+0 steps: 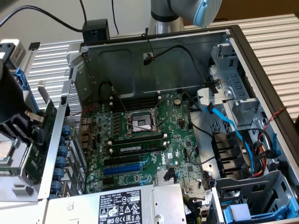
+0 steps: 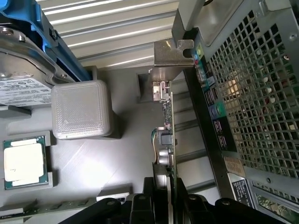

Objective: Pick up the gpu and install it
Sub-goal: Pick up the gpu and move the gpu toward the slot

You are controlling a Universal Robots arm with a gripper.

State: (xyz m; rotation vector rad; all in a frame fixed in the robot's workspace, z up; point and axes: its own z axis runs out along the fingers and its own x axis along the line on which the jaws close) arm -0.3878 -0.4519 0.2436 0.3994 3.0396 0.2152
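Hand (image 1: 29, 125) is clamped on the gpu (image 1: 41, 140), fingers (image 2: 140, 207) pressed on both faces of the card's upper edge. The gpu is outside the computer case (image 1: 140, 65), at the exterior view's left, just beside the perforated rear wall (image 1: 70, 112); not in any slot. In the wrist view the gpu (image 2: 169, 135) is seen edge-on, its metal bracket (image 2: 170, 58) at the far end from the hand (image 2: 169, 198) and close to the wall's port panel (image 2: 212, 112). The perforated wall (image 2: 254, 93) stands between the card and the motherboard (image 1: 187, 135). Inside the case: open CPU socket (image 1: 142, 123), a memory stick (image 1: 135, 148) below it, a blue expansion slot (image 1: 122, 168), power supply (image 1: 121, 205) along the near edge, blue cables (image 1: 224, 122) and drive cages (image 1: 238, 112) on the exterior view's right. On the card's other side lies a grey tray (image 2: 93, 158) with a loose CPU chip (image 2: 24, 163), a translucent square block (image 2: 81, 109) and a labelled drive (image 2: 23, 88) in a blue frame. The slatted desk (image 1: 53, 60) lies under the case.
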